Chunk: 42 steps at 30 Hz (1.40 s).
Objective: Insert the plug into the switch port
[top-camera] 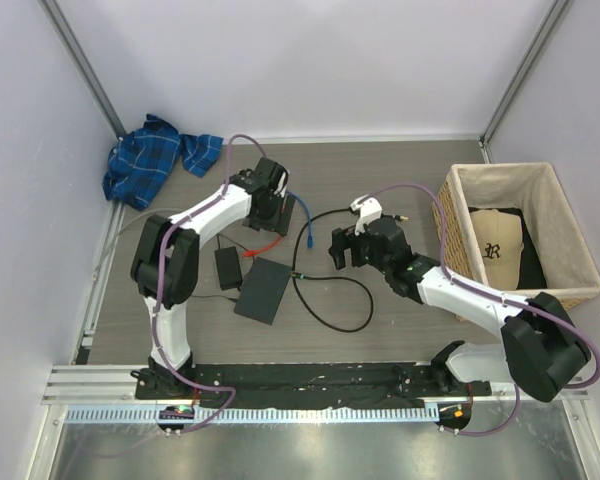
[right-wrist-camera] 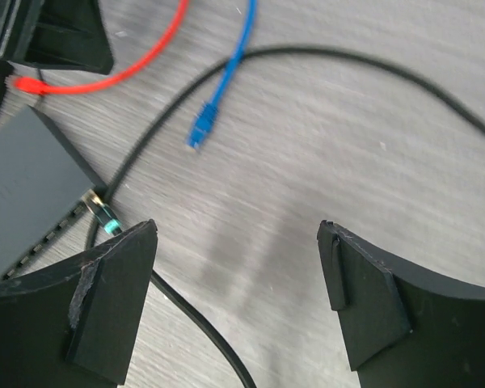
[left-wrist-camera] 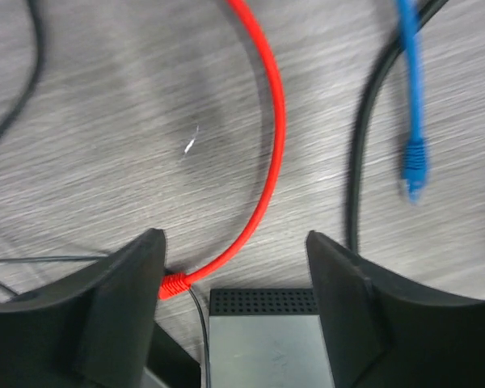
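The switch [top-camera: 263,290] is a flat dark grey box lying left of centre. In the right wrist view, the black cable's plug [right-wrist-camera: 105,217], with its green ring, sits with its tip against the switch [right-wrist-camera: 24,186] at its edge port; the port itself is hidden behind it. My right gripper [right-wrist-camera: 236,226] hangs open just right of the plug, with the black cable and bare table between its fingers. My left gripper [left-wrist-camera: 234,236] is open over the red cable, just beyond the switch's far, perforated end [left-wrist-camera: 263,301], and its fingers stand to either side of that cable.
A red cable [left-wrist-camera: 271,121] ends by the left finger. A loose blue cable plug [left-wrist-camera: 412,170] lies close by. The black cable loops [top-camera: 345,320] right of the switch. A black adapter brick [top-camera: 228,268], a blue cloth [top-camera: 150,160] and a basket [top-camera: 570,230] holding a cap are also there.
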Available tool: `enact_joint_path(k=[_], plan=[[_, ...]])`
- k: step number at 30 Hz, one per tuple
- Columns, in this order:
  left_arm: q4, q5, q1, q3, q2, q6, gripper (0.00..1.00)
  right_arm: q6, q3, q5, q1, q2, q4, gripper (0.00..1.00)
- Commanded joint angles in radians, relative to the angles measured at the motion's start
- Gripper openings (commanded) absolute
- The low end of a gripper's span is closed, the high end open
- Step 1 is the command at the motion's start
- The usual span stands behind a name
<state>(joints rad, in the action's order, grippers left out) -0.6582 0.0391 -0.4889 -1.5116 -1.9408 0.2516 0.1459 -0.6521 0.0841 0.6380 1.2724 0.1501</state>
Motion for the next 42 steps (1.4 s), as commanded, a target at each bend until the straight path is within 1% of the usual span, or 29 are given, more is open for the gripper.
enact_joint_path(k=[1,5,7,8,9,11,12,13,14,17,18,21,24,27,30,31,32,33,36,37,39,40,42], plan=[[-0.066,-0.018,0.004,-0.056,-0.03,-0.067,0.7,0.058,0.026,0.002,-0.015,-0.057,0.006,0.89],[-0.092,-0.025,0.003,-0.064,-0.085,-0.09,0.68,0.069,0.04,0.0,-0.017,-0.071,-0.001,0.89],[-0.096,-0.034,0.001,-0.067,-0.099,-0.092,0.64,0.067,0.042,0.002,-0.017,-0.079,-0.009,0.89],[-0.095,-0.033,0.001,-0.065,-0.107,-0.091,0.63,0.067,0.045,0.002,-0.02,-0.082,-0.012,0.89],[-0.09,-0.063,0.0,-0.065,-0.112,-0.092,0.61,0.067,0.046,0.003,-0.017,-0.084,-0.014,0.89],[-0.087,-0.076,-0.008,-0.064,-0.125,-0.091,0.57,0.069,0.052,0.006,-0.018,-0.091,-0.017,0.89],[-0.089,-0.08,-0.01,-0.064,-0.129,-0.092,0.53,0.072,0.052,0.005,-0.018,-0.094,-0.017,0.89],[-0.09,-0.081,-0.016,-0.067,-0.135,-0.092,0.5,0.075,0.055,0.006,-0.017,-0.1,-0.02,0.89],[-0.093,-0.082,-0.016,-0.068,-0.136,-0.091,0.47,0.076,0.058,0.006,-0.018,-0.102,-0.018,0.88],[-0.098,-0.077,-0.023,-0.07,-0.124,-0.098,0.31,0.083,0.062,0.005,-0.02,-0.114,-0.021,0.88],[-0.1,-0.079,-0.023,-0.074,-0.106,-0.103,0.2,0.083,0.063,0.005,-0.018,-0.117,-0.021,0.88],[-0.133,-0.065,-0.025,-0.119,-0.072,-0.126,0.03,0.083,0.062,0.017,-0.02,-0.137,-0.029,0.88],[-0.171,-0.047,-0.028,-0.191,-0.021,-0.155,0.0,0.075,0.049,0.031,-0.02,-0.166,-0.044,0.88],[-0.208,-0.05,-0.051,-0.267,0.026,-0.186,0.0,0.054,0.036,0.035,-0.02,-0.208,-0.061,0.88],[-0.236,-0.065,-0.115,-0.324,0.063,-0.241,0.0,0.04,0.022,0.072,-0.02,-0.276,-0.086,0.87],[-0.241,-0.067,-0.167,-0.335,0.071,-0.28,0.0,0.035,0.02,0.086,-0.02,-0.298,-0.092,0.87],[-0.248,-0.079,-0.197,-0.344,0.081,-0.293,0.0,0.032,0.022,0.101,-0.021,-0.321,-0.095,0.87],[-0.25,-0.088,-0.255,-0.367,0.085,-0.308,0.0,0.023,0.025,0.121,-0.02,-0.346,-0.095,0.87],[-0.242,-0.136,-0.336,-0.381,0.094,-0.339,0.0,0.017,0.048,0.169,-0.02,-0.453,-0.093,0.87],[-0.241,-0.152,-0.387,-0.381,0.094,-0.35,0.0,0.015,0.052,0.216,-0.02,-0.508,-0.096,0.87],[-0.233,-0.172,-0.457,-0.365,0.089,-0.377,0.0,0.021,0.074,0.262,-0.02,-0.56,-0.106,0.87],[-0.235,-0.173,-0.477,-0.358,0.085,-0.391,0.0,0.027,0.092,0.296,-0.02,-0.618,-0.107,0.87],[-0.236,-0.173,-0.523,-0.319,0.065,-0.429,0.0,0.034,0.114,0.322,-0.02,-0.669,-0.104,0.87]])
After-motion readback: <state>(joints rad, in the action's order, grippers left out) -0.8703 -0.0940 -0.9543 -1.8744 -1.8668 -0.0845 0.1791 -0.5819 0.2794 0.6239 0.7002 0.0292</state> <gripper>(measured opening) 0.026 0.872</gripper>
